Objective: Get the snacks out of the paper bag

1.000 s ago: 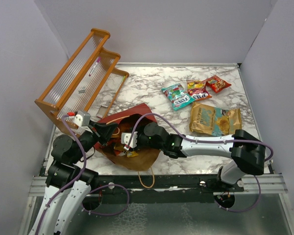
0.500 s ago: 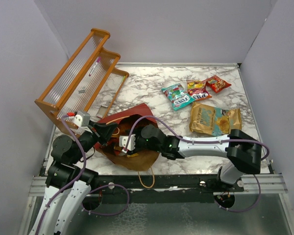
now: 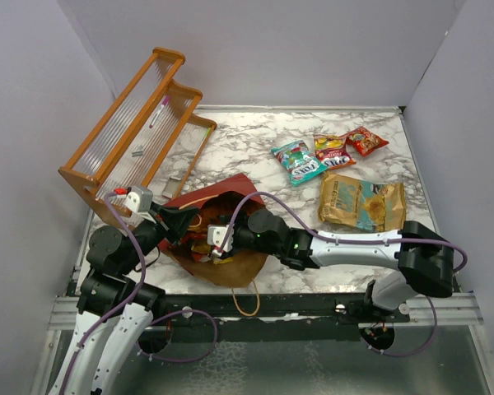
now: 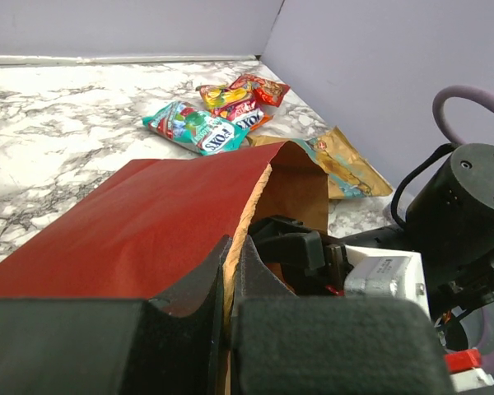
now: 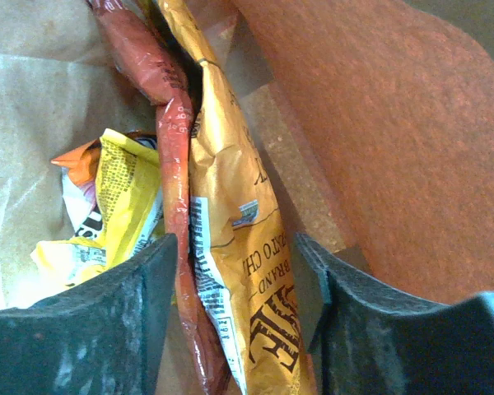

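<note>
The paper bag [image 3: 235, 188] lies on its side, mouth toward the arms, red outside [image 4: 148, 222] and brown inside [image 5: 41, 99]. My left gripper [image 3: 184, 220] is shut on the bag's upper mouth edge [image 4: 230, 255] and holds it up. My right gripper [image 3: 218, 239] is inside the mouth, open [image 5: 235, 263]. Its jaws stand either side of an orange chip bag [image 5: 230, 189] and a red packet [image 5: 174, 148], not pressing them. A yellow packet [image 5: 123, 197] lies left of them. A teal packet [image 3: 299, 161], a yellow-red packet [image 3: 333, 150] and a red packet [image 3: 366, 141] lie on the table.
A tan chip bag [image 3: 362, 202] lies on the marble table at the right. A wooden rack [image 3: 136, 132] stands tilted at the back left. Grey walls close in three sides. A twine handle [image 3: 247, 300] hangs over the front edge.
My right gripper went a little deeper into the bag's mouth, then came back slightly to the right. The left gripper and the bag have stayed put.
</note>
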You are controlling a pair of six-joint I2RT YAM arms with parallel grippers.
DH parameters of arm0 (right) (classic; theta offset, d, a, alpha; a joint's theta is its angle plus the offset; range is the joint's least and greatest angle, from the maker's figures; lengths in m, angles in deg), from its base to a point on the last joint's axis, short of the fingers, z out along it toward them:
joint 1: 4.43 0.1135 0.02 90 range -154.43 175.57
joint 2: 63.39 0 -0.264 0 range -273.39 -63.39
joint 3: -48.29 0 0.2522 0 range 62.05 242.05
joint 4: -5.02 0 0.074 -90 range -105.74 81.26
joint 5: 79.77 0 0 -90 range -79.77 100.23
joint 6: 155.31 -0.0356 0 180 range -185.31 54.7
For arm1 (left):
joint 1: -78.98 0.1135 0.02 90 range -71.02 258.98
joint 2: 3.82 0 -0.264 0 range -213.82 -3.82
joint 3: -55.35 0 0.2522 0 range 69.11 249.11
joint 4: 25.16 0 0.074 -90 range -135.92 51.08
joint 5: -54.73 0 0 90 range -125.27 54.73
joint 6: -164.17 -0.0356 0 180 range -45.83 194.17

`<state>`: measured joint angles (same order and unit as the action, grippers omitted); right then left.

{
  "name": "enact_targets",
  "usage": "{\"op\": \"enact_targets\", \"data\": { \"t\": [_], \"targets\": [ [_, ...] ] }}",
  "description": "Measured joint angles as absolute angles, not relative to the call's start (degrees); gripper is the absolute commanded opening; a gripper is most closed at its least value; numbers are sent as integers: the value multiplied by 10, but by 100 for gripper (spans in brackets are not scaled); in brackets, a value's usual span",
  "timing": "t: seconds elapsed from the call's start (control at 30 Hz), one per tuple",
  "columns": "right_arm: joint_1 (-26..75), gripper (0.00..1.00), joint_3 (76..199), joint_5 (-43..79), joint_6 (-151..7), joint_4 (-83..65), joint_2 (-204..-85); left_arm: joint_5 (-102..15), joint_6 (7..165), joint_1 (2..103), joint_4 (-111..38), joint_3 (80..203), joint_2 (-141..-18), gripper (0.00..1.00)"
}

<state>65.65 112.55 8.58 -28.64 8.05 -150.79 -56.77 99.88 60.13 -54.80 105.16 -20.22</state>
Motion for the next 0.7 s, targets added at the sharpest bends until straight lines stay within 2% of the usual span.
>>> {"op": "enact_targets", "data": {
  "t": [0.23,0.7],
  "targets": [
    [657,45,1154,75,-290,101,-1548,-568,999,602,-548,1052,-203,0],
    [657,47,1195,71,-280,123,-1638,-568,997,603,-548,1052,-206,0]
  ]
}}
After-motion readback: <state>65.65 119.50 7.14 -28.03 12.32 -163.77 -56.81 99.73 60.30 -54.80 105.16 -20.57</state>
